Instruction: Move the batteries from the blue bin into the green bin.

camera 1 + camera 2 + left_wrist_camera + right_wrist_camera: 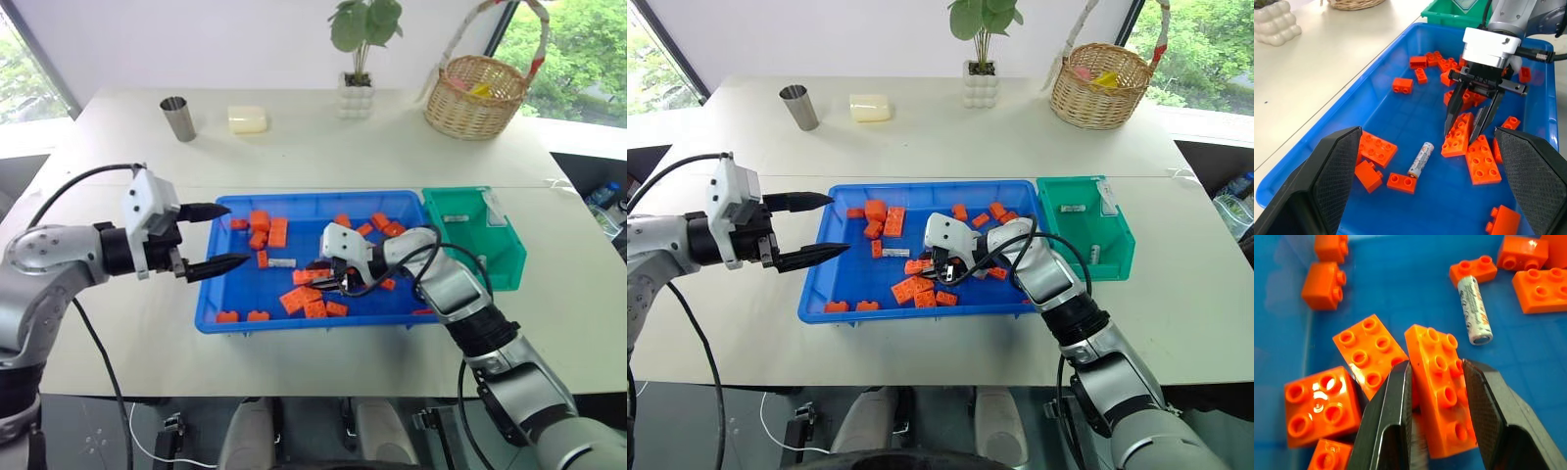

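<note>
The blue bin (233, 294) lies in the middle of the table, strewn with orange bricks (260, 227). One battery (1420, 159) lies loose on its floor left of centre. My right gripper (1459, 139) hangs inside the bin just over a cluster of bricks. It is part shut around an orange brick that shows between its fingers. The green bin (472, 240) touches the blue bin's right end and holds two batteries (1073, 208). My left gripper (238, 235) hovers open at the blue bin's left rim, holding nothing.
At the back of the table stand a wicker basket (477, 93), a potted plant (357, 93), a pale block (247, 118) and a metal cup (178, 117). Bare tabletop lies in front of and left of the blue bin.
</note>
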`<state>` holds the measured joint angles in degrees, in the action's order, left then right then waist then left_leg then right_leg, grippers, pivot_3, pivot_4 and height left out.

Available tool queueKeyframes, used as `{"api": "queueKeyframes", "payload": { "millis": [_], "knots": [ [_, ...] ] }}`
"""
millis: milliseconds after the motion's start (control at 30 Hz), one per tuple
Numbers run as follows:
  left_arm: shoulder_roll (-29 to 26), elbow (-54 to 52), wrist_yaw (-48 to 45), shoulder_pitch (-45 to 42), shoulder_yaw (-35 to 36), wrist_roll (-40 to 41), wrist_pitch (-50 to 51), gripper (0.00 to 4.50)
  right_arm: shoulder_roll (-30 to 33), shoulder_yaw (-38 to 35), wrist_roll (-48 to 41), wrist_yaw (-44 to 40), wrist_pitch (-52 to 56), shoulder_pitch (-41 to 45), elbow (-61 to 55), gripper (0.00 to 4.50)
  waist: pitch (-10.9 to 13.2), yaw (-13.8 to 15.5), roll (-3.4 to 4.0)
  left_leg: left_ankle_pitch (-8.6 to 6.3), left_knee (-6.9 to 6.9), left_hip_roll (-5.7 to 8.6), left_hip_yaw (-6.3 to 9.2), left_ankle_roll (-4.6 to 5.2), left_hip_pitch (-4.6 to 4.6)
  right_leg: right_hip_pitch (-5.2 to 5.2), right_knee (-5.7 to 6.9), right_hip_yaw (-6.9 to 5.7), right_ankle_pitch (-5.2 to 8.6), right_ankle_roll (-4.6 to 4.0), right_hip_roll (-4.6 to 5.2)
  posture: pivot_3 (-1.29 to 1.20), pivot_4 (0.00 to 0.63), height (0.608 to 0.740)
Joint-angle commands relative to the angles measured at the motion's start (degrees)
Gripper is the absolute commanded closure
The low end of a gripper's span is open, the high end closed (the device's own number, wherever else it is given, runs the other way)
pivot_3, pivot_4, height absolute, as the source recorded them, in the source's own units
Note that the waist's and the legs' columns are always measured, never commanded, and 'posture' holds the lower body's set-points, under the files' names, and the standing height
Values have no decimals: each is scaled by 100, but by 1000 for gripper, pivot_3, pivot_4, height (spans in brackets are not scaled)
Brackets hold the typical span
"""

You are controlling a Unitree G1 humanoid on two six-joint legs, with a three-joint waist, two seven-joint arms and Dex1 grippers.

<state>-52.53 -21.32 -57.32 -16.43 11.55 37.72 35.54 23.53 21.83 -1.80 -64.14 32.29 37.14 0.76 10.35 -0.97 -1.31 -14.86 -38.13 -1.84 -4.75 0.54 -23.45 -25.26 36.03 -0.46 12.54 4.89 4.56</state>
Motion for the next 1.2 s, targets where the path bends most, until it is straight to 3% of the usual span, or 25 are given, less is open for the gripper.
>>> {"api": "queueKeyframes", "payload": {
  "millis": [33, 200, 333, 467, 500, 533, 1000, 1100, 1200],
  "knots": [
    [10, 8, -48, -128, -9, -37, -127, 0, -23, -385, -551, -92, 663, 501, -519, 2865, 0, -6, 0, 0, 0, 0, 0, 0, -1, -2, 0, 0, 0, 0, 0, 0, 150, 736],
    [13, 28, -69, -106, -8, -69, -163, 0, -240, -473, -1090, -10, 1451, 892, -594, 2865, 0, 1, -1, 0, 0, -2, 3, 0, -1, -2, 1, -1, 0, 0, -1, 0, 150, 736],
    [3, 4, -63, -62, 16, -69, -182, 0, -457, -163, -962, 167, 1276, 1018, -198, 2865, 0, -2, 0, 0, 1, -1, 2, 0, -2, -2, 0, -1, 0, 0, 1, 0, 150, 736],
    [-19, -30, -49, -34, 56, -51, -168, 0, -530, 296, -443, 461, 651, 1081, 453, 1891, 0, 1, -1, 0, 1, 0, 1, 0, -2, -2, 0, 0, 0, -1, 2, 0, 150, 736],
    [-23, -34, -46, -30, 62, -48, -165, 0, -536, 365, -359, 508, 520, 1092, 563, 1171, 0, 0, 0, 0, 1, 0, 1, 0, -3, -2, 0, -1, 0, -1, 2, 0, 150, 736],
    [-33, -46, -44, -15, 83, -41, -159, 0, -570, 428, -260, 593, 429, 1120, 737, 861, 0, -3, -1, 0, 1, 0, 1, 0, -4, -3, -1, -1, 0, -1, 2, 0, 150, 736],
    [-30, -129, 1, 81, 152, -27, -115, 0, -1042, 651, 221, 997, 388, 1127, 1559, 861, 0, -19, -1, 0, 1, -2, 1, 0, -4, -5, 1, 0, 0, 0, 0, 0, 150, 736],
    [-4, -101, 8, 39, 113, -44, -134, 0, -1094, 632, 213, 990, 477, 1098, 1473, 1623, 0, -19, -1, 0, 1, -2, 2, 0, -4, -4, 1, -1, 0, 0, 0, 0, 150, 736],
    [24, -82, -12, 1, 74, -42, -158, 0, -1010, 639, 209, 924, 570, 1014, 1220, 3116, 0, -16, -1, 0, 1, -1, 2, 0, -4, -4, 1, -1, 0, 0, 0, 0, 150, 736]
  ]
}}
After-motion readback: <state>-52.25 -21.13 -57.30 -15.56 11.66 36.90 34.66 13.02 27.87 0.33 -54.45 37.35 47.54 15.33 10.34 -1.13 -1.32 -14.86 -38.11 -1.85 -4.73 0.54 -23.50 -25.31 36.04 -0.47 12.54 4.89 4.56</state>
